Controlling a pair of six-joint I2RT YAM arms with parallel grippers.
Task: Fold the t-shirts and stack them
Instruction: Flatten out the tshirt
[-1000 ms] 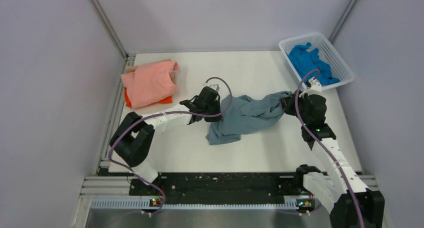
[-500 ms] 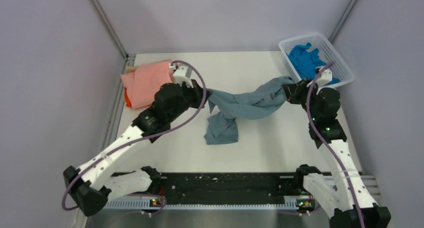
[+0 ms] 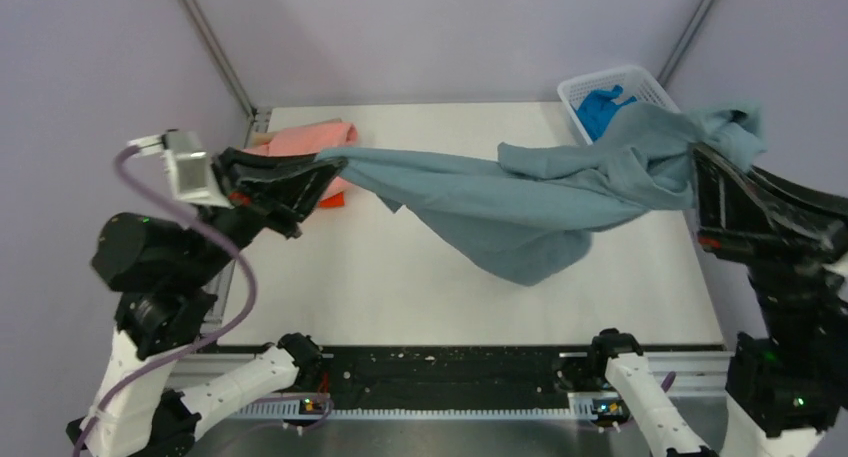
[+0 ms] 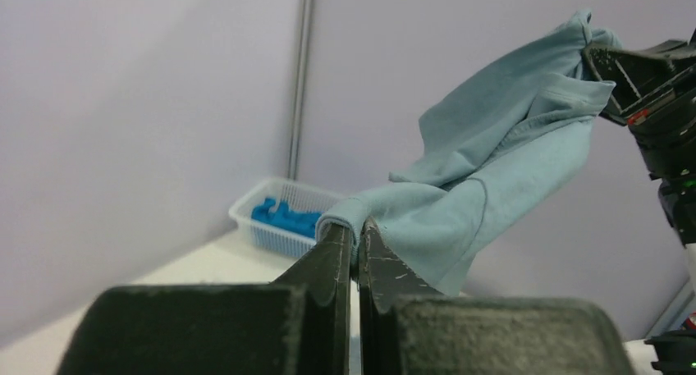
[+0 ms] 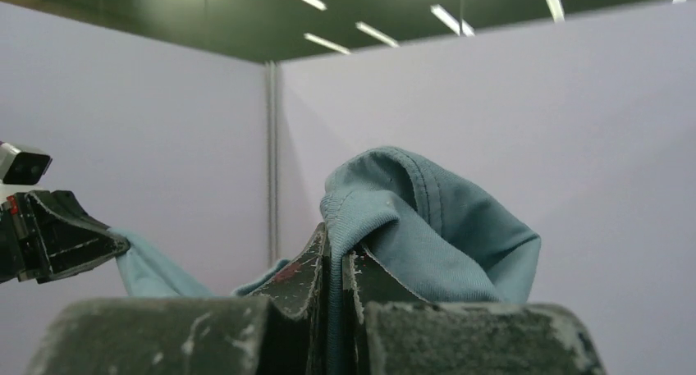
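The grey-blue t-shirt [image 3: 520, 202] hangs in the air, stretched between both grippers high above the table. My left gripper [image 3: 325, 167] is shut on its left end; in the left wrist view the cloth [image 4: 460, 203] is pinched at the fingertips [image 4: 354, 231]. My right gripper [image 3: 705, 162] is shut on the right end, cloth [image 5: 418, 219] bunched over the tips [image 5: 335, 248]. The salmon-pink t-shirt [image 3: 310, 137] lies at the far left on the orange one [image 3: 333, 199]. The bright blue t-shirt [image 3: 600, 107] lies in the basket.
The white mesh basket [image 3: 585, 85] stands at the far right corner, partly hidden behind the lifted shirt; it also shows in the left wrist view [image 4: 263, 227]. Grey walls close in the left, back and right sides. A black rail runs along the table's near edge [image 3: 440, 367].
Both arms have risen steeply and spread apart, lifting the grey-blue shirt off the table. It was crumpled in the middle; now it hangs stretched in the air.
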